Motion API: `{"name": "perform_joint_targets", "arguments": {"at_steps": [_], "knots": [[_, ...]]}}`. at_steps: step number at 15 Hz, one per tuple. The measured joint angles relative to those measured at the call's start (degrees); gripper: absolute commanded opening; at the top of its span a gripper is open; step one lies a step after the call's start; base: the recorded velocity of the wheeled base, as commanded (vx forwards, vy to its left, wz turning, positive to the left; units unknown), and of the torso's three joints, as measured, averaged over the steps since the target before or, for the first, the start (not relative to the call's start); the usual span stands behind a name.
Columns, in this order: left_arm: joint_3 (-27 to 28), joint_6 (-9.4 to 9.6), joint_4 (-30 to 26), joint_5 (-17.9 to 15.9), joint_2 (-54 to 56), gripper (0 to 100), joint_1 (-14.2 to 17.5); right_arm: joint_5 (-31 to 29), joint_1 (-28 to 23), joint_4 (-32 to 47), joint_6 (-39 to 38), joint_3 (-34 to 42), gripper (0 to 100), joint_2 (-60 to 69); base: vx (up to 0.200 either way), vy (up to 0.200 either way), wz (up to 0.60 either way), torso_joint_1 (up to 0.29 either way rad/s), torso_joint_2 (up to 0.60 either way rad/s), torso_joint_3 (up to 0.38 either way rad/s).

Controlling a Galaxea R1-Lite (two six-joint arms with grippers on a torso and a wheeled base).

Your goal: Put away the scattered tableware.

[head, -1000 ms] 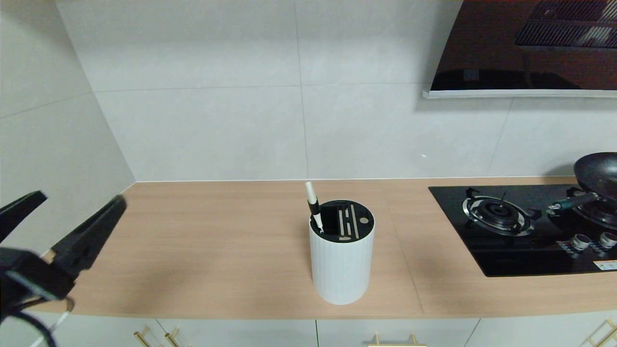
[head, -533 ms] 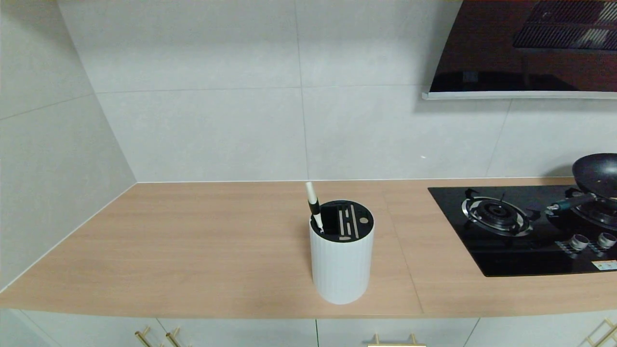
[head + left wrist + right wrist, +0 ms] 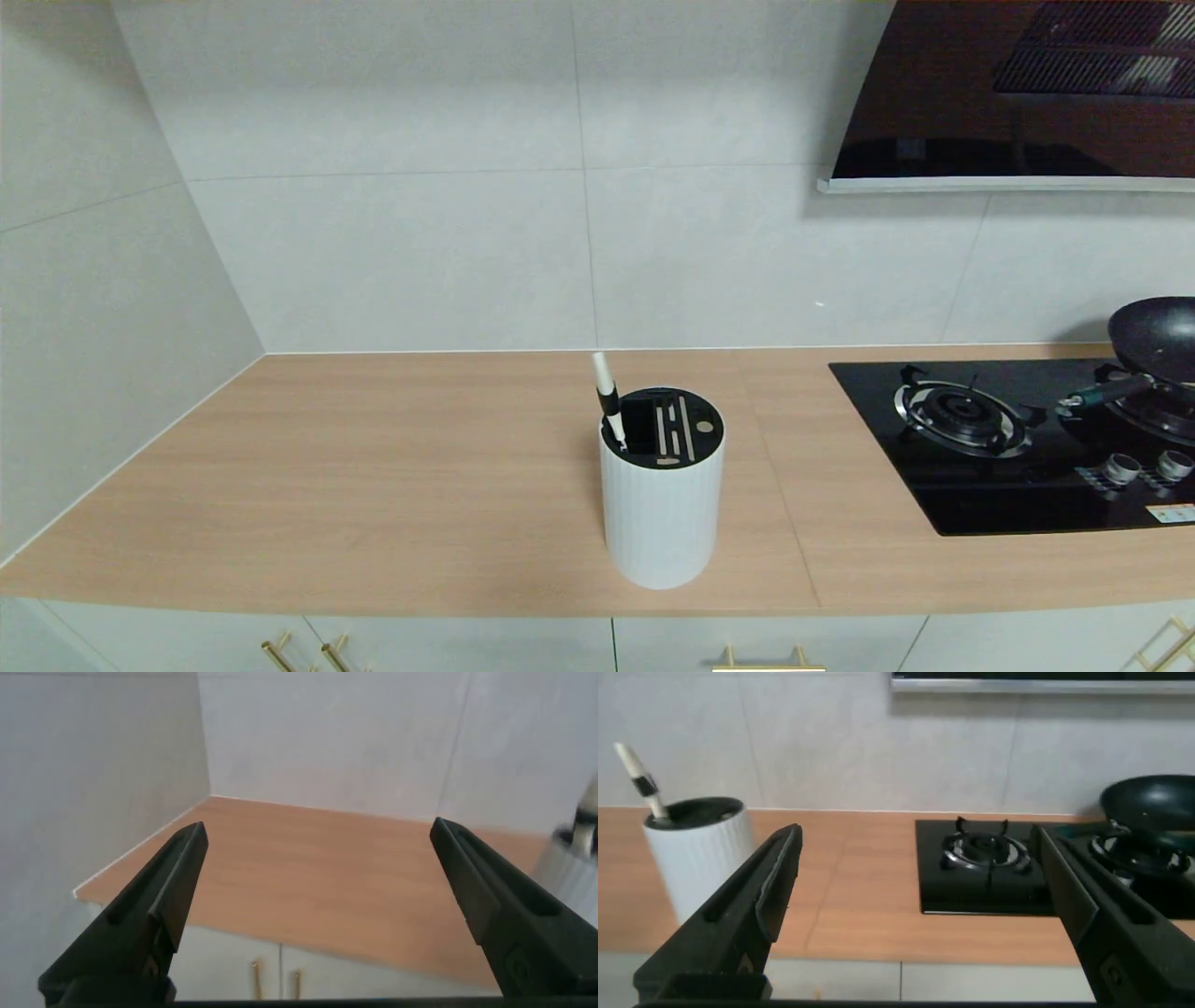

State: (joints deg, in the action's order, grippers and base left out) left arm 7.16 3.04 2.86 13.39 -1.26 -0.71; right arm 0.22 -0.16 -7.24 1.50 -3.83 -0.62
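Observation:
A white ribbed utensil holder (image 3: 662, 509) with a black slotted top stands near the counter's front edge. One utensil with a white and black handle (image 3: 607, 397) sticks up from its left slot. The holder (image 3: 696, 854) and that handle (image 3: 640, 779) also appear in the right wrist view, and the holder's edge (image 3: 570, 859) in the left wrist view. My left gripper (image 3: 318, 849) is open with nothing between its fingers, held off the counter's front left corner. My right gripper (image 3: 920, 854) is open and empty, in front of the counter between holder and stove.
The wooden counter (image 3: 392, 467) meets tiled walls at the back and left. A black gas stove (image 3: 1008, 439) sits at the right with a dark wok (image 3: 1153, 336) on its far burner. A range hood (image 3: 1018, 93) hangs above. Cabinet handles (image 3: 299, 653) line the front below.
The left gripper, seen open at the head view's lower left one second ago, has withdrawn out of that view. The holder and utensil have not moved.

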Motion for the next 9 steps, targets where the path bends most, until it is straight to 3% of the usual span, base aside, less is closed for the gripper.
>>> {"name": "perform_joint_targets", "arguments": {"at_steps": [2, 5, 9], "knots": [[-5.3, -0.28, -0.5, -4.9, 0.9, 100, 0.5, -0.3, 0.0, 4.0, -0.5, 2.9, 100, 0.4, 0.0, 0.0, 0.0, 0.0, 0.0, 0.0], [-6.9, -3.08, -2.2, -11.0, 1.3, 100, 0.6, -0.4, 0.0, 7.0, -0.4, 3.6, 100, 0.6, 0.0, 0.0, 0.0, 0.0, 0.0, 0.0], [-7.1, -3.11, -2.6, -11.7, 1.4, 100, 0.6, -0.4, 0.0, 7.1, -1.4, 3.8, 100, 0.6, 0.0, 0.0, 0.0, 0.0, 0.0, 0.0]]}}
